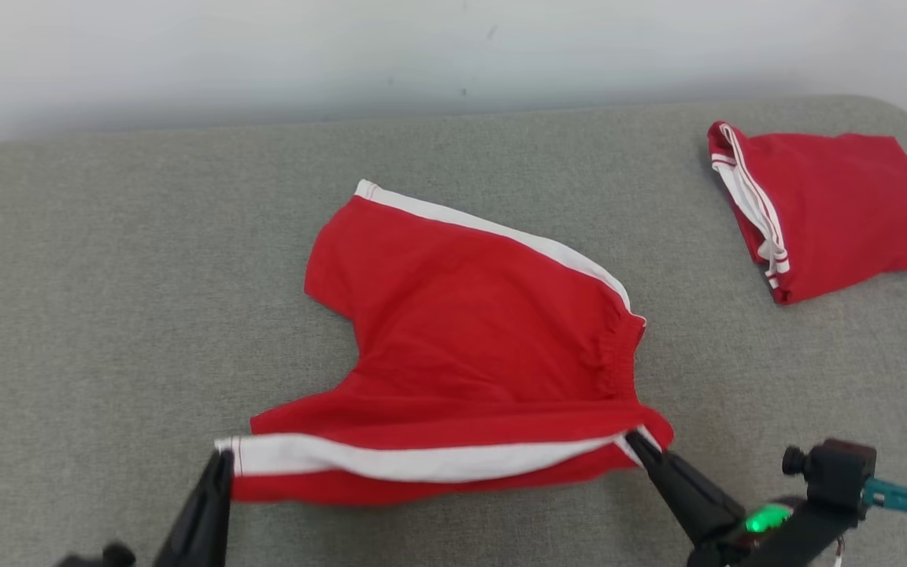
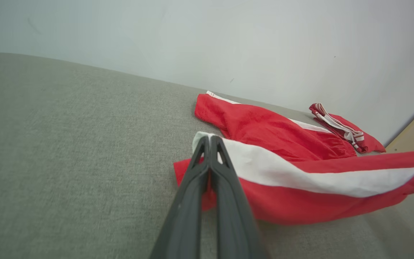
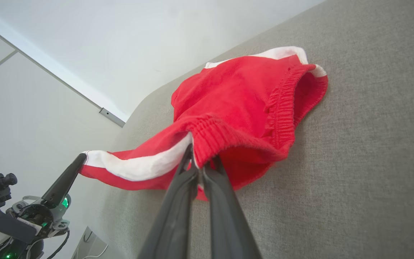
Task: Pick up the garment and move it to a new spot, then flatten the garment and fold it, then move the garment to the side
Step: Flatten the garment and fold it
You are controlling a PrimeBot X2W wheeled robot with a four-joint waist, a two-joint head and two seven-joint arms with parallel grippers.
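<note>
In the head view, the red garment [image 1: 469, 346], shorts with white side stripes, is lying at the centre of the grey cloth-covered desk [image 1: 107, 299]. Its near edge is stretching between the two claws. The left claw [image 1: 223, 461], at 7 o'clock, is pressing together on the white-striped leg hem. The right claw [image 1: 636, 441], at 5 o'clock, is pinching the waistband corner. A second folded red garment [image 1: 823, 205] is lying at 2 o'clock, well apart.

In the left wrist view, the left claw [image 2: 210, 142] is rising from 6 o'clock with its tips closing on the white hem corner. The garment [image 2: 300, 172] is spreading away toward 3 o'clock, and the folded red garment [image 2: 343, 129] is sitting beyond it.

In the right wrist view, the right claw [image 3: 199, 162] is gripping the gathered elastic waistband, and the garment [image 3: 235, 104] is fanning out toward 12 o'clock on the desk. The left claw [image 3: 79, 160] is holding the striped end at 8 o'clock.
</note>
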